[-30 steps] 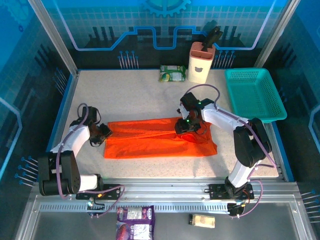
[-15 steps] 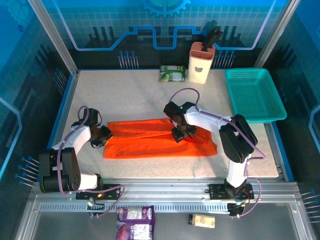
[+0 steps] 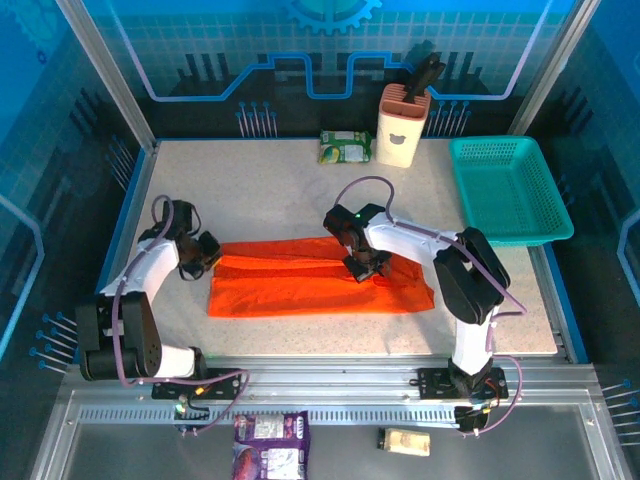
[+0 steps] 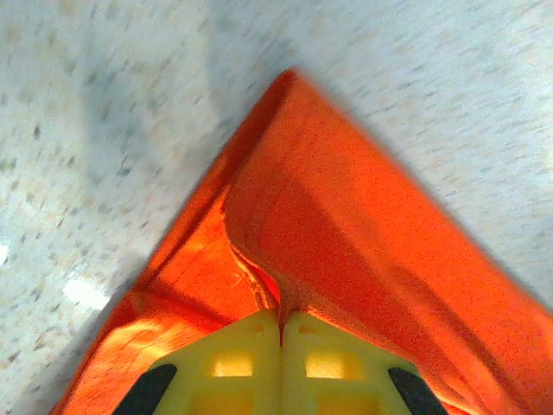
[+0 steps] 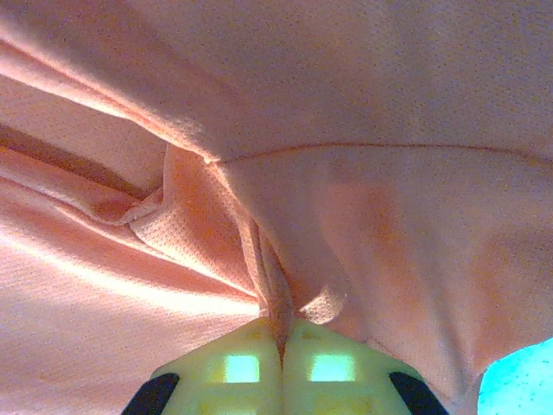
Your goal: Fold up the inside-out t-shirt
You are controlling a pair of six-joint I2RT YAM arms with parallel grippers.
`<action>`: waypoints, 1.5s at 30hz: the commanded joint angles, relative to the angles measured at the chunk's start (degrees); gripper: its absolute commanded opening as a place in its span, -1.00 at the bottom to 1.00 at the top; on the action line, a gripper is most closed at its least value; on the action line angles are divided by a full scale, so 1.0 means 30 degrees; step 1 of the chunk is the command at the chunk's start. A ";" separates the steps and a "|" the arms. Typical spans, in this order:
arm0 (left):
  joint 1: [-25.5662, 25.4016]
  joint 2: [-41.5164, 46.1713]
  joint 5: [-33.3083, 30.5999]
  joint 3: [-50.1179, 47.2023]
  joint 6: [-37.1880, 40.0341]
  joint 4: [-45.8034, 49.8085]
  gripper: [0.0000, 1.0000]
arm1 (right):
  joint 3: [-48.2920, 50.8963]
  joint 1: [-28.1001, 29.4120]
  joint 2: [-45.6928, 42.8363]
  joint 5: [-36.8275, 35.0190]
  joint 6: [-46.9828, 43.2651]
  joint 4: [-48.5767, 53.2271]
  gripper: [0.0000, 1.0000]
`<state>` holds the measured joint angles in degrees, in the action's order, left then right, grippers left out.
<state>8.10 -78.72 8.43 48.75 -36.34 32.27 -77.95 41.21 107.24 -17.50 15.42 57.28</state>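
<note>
Orange inside-out t-shirt [image 3: 300,290]: we log it flat on the table [image 3: 260,190]; left gripper [image 3: 207,256] at its 10 o'clock corner, jaws clenched on cloth; right gripper [image 3: 364,270] just 2 o'clock of its middle, jaws pinching a fold.

Speckled off-white bench [image 3: 270,190] w/ a few bits along the back edge. Teal mesh basket [image 3: 508,190] sits at the far right corner, nothing in it afaict. Just left of that, a beige holder [image 3: 402,128] standing upright w/ black handles [image 3: 425,72] poking out the top. Green packet [image 3: 344,147] lies right beside the holder's left. Down front, off the bench on the metal rail area: purple snack bag [image 3: 271,440] and a small beige packet [image 3: 404,441], well apart from each other.
</note>
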 commanded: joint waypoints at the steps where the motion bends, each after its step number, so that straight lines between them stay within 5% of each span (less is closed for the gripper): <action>1: 0.0142 -0.0176 -0.0454 0.1003 0.0897 0.1019 -1.00 | -0.0099 0.0424 -0.1028 0.0605 0.0300 0.0830 -1.00; 23: 0.0170 -0.2214 -0.1664 -0.1921 0.1323 -0.0884 -1.00 | 0.0946 0.0663 -0.1384 0.3208 0.0179 0.1180 -1.00; 28: 0.0172 -0.2143 -0.1784 -0.1946 0.1331 -0.0602 -1.00 | 0.1757 0.0241 -0.0522 0.5642 0.0196 0.0069 -0.84; 36: 0.0168 0.0251 -0.1567 -0.0728 0.1384 0.1202 -0.57 | 0.0880 -0.0756 -0.2351 0.8274 0.0013 -0.0134 -0.19; 45: -0.0613 -0.0889 0.0814 0.1412 0.0672 0.0722 -0.57 | 0.1405 -0.5362 -0.2582 1.1028 0.1400 -0.3751 -0.06</action>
<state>7.60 -78.24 7.11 51.24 -33.28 34.26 -73.71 28.29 98.70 11.18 17.28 50.85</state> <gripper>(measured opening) 0.217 0.467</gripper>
